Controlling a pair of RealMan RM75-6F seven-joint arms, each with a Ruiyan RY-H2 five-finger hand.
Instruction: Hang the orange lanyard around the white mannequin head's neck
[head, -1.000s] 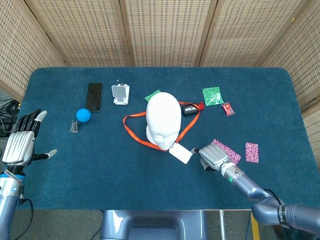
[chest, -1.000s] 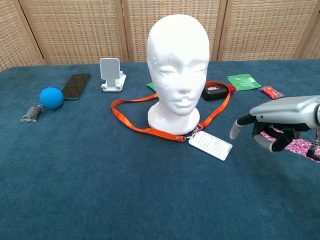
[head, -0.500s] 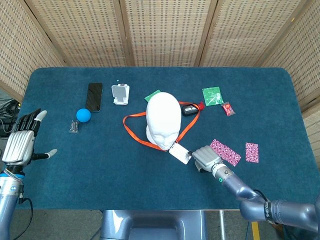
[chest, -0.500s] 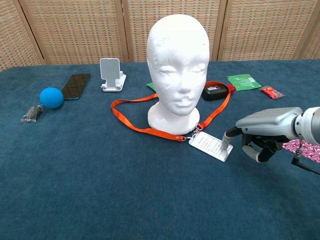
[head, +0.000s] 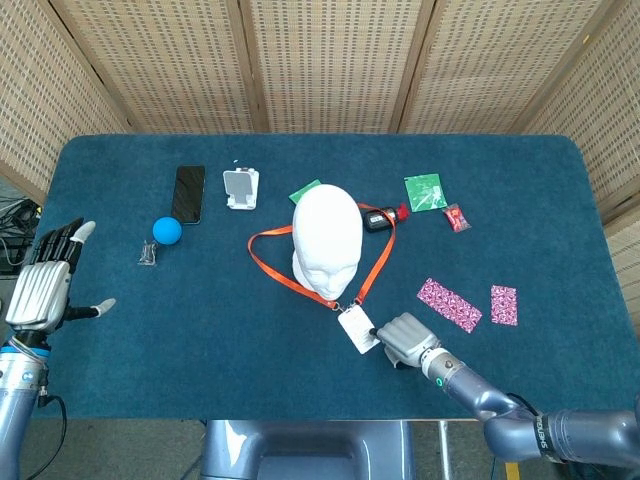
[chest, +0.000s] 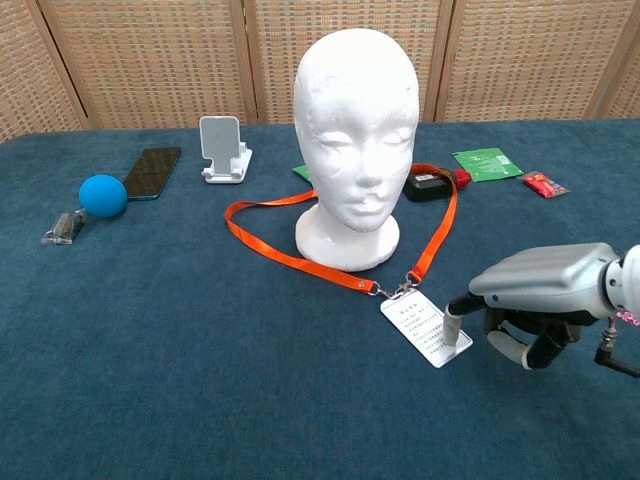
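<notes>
Chest view: badge (chest: 424, 329) nearer than before

Bright, even overhead light, faint soft shadows, no glare, both views sharp and undistorted.

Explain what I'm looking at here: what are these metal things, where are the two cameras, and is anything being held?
Both pictures come from the robot's own cameras: the head view looks down, the chest view looks across the blue table. The right robot hand presses a fingertip on the white badge of the orange lanyard, which lies looped around the base of the white mannequin head. The left robot hand waits open at the table's edge, holding nothing. A phone and blue ball lie nearby.
</notes>
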